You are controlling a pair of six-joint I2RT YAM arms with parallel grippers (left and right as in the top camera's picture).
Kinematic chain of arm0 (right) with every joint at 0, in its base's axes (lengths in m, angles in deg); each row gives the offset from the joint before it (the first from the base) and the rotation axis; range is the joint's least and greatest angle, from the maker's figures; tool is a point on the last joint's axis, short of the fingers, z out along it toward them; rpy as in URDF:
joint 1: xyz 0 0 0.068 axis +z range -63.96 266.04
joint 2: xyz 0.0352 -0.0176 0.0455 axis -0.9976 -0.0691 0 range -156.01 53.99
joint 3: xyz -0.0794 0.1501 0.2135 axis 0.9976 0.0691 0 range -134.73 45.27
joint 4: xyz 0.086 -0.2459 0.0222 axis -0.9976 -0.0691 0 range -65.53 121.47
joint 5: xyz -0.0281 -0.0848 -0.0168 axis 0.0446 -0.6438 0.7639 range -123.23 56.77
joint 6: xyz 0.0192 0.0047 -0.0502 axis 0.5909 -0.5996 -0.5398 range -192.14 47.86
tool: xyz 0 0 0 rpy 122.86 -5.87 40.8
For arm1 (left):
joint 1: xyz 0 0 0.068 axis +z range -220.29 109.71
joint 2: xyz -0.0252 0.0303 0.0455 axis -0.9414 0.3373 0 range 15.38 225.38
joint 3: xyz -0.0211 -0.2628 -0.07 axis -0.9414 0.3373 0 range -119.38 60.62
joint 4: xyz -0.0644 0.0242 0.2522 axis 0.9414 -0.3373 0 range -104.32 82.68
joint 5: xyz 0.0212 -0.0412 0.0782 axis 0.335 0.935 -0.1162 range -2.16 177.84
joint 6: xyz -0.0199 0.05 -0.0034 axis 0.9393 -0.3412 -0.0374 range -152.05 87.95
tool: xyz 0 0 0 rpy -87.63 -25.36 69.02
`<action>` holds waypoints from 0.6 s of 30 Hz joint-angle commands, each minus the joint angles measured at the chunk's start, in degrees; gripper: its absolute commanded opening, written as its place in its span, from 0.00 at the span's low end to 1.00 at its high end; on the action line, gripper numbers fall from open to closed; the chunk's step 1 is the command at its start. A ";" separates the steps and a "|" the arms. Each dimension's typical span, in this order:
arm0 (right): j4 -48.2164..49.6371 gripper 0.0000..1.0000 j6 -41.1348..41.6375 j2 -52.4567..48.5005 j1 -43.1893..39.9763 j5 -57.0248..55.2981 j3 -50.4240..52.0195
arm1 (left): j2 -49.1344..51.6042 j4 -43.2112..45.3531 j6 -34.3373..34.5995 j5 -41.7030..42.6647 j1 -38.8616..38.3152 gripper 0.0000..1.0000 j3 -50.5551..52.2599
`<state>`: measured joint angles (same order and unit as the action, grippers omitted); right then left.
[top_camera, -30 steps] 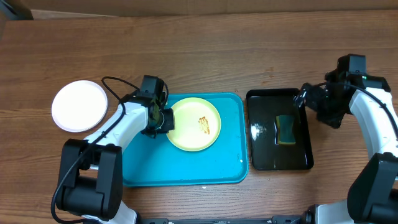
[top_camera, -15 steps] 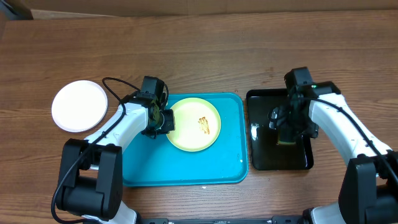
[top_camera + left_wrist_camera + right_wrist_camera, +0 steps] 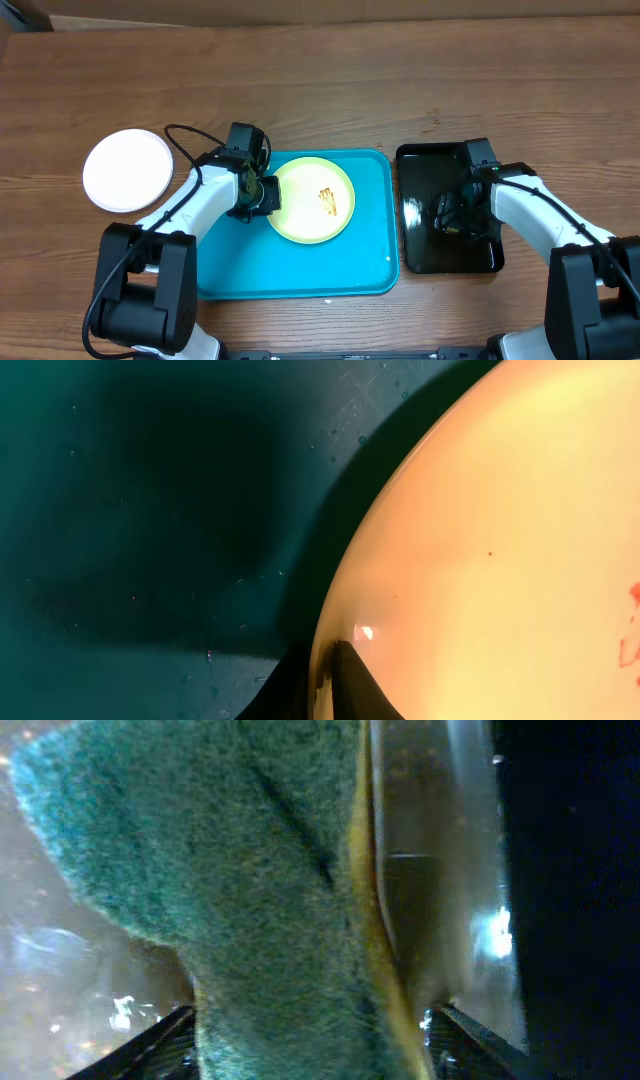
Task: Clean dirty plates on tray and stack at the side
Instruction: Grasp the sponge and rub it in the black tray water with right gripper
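Pinched pale yellow plate [image 3: 312, 198] at 9 o'clock rim with left gripper [image 3: 262, 195], on turquoise tray [image 3: 300, 270]. Straddled sponge [image 3: 260, 890] in black tray [image 3: 450, 258] with right gripper [image 3: 455, 215]; could not tell whether clamped.

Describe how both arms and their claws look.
The left arm and right arm have smooth white shells between black joints, on black bases. A thin black cable loops beside the left one. The left claw and right claw are black.
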<state>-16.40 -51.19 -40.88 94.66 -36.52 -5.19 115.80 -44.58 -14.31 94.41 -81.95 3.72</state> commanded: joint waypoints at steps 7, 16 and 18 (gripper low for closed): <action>-0.39 0.04 -2.27 1.49 0.11 4.07 0.24 | 0.46 0.09 -1.05 -1.27 -0.37 0.11 0.74; 0.13 0.76 -4.70 1.49 0.11 7.06 0.13 | 0.46 0.04 -1.05 -1.27 -0.37 0.11 0.74; 0.26 0.74 -4.68 1.49 0.11 7.08 0.13 | 0.46 0.02 -1.05 -1.27 -0.37 0.11 0.74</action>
<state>-16.56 -55.32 -40.64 94.70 -30.40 -5.19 115.80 -44.58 -14.31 94.22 -81.95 3.70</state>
